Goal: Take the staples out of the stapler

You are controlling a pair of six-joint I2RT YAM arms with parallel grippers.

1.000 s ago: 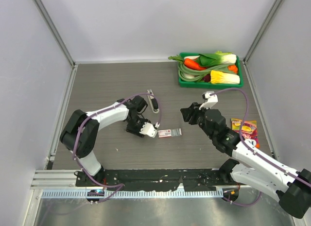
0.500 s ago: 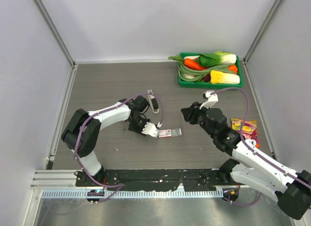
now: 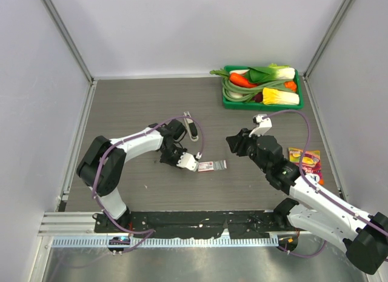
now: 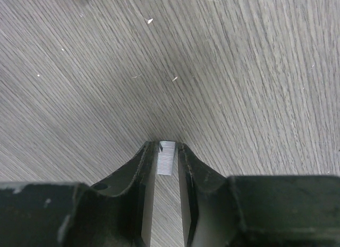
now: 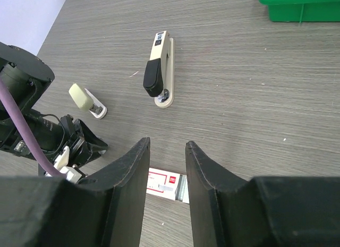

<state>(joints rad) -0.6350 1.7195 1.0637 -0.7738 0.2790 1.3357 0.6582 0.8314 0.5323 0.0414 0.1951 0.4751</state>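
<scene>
The stapler [image 3: 192,129] [image 5: 159,71], pale body with a black part, lies on the table behind the left wrist, held by neither gripper. My left gripper [image 3: 176,160] [image 4: 167,146] points down at the table, left of the pink-and-white box [image 3: 211,166]. Its jaws are drawn in on a short silver strip of staples [image 4: 166,158] lying between the fingertips. My right gripper [image 3: 233,142] [image 5: 167,146] hangs open and empty above the table, right of the box [image 5: 166,185]. The strip is too small to make out in the top view.
A green tray [image 3: 242,105] [image 5: 297,10] of vegetables stands at the back right. A snack packet [image 3: 306,161] lies beside the right arm. A small pale olive and white object [image 5: 85,101] sits by the left arm. Walls close in the table on three sides.
The left jaws have narrowed around the staples strip; the left wrist shifted slightly. The right gripper closed a little but stays open.
</scene>
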